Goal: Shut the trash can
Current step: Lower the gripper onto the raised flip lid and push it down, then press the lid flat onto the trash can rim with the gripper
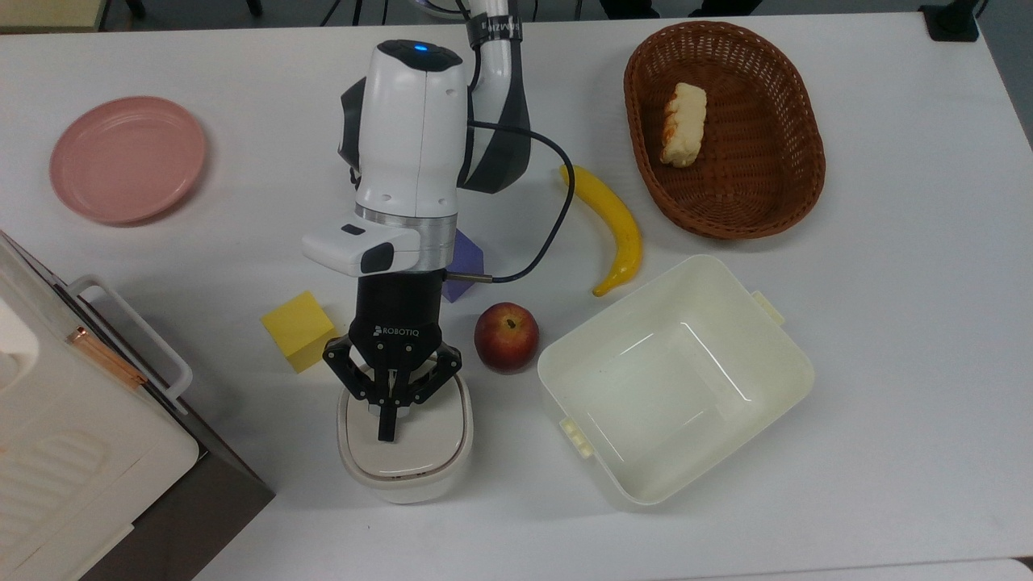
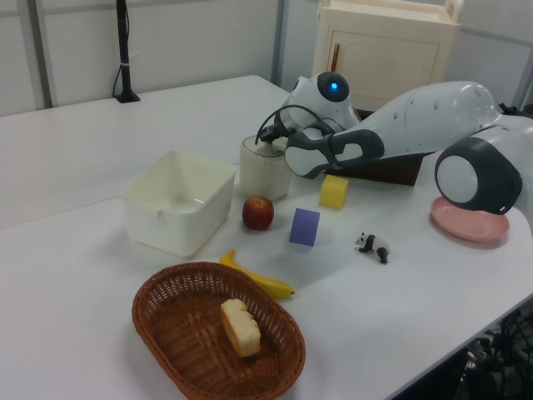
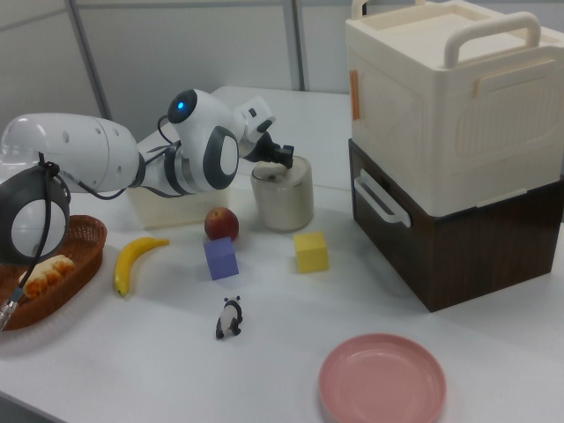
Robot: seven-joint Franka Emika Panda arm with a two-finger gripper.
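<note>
The trash can (image 1: 407,452) is a small cream-white rounded-square bin near the table's front edge in the top view, its lid lying flat on top. It also shows in the left view (image 2: 260,173) and the right view (image 3: 284,201). My gripper (image 1: 387,432) is shut, its black fingers pressed together and pointing down onto the back half of the lid. In the right view the gripper (image 3: 284,160) rests on the lid's top.
A red apple (image 1: 506,336), a yellow cube (image 1: 298,329) and a purple cube (image 1: 462,270) lie close around the bin. A cream tub (image 1: 676,378), banana (image 1: 615,226), bread basket (image 1: 724,129), pink plate (image 1: 127,158), toy panda (image 3: 230,318) and large white box (image 1: 64,436) also stand on the table.
</note>
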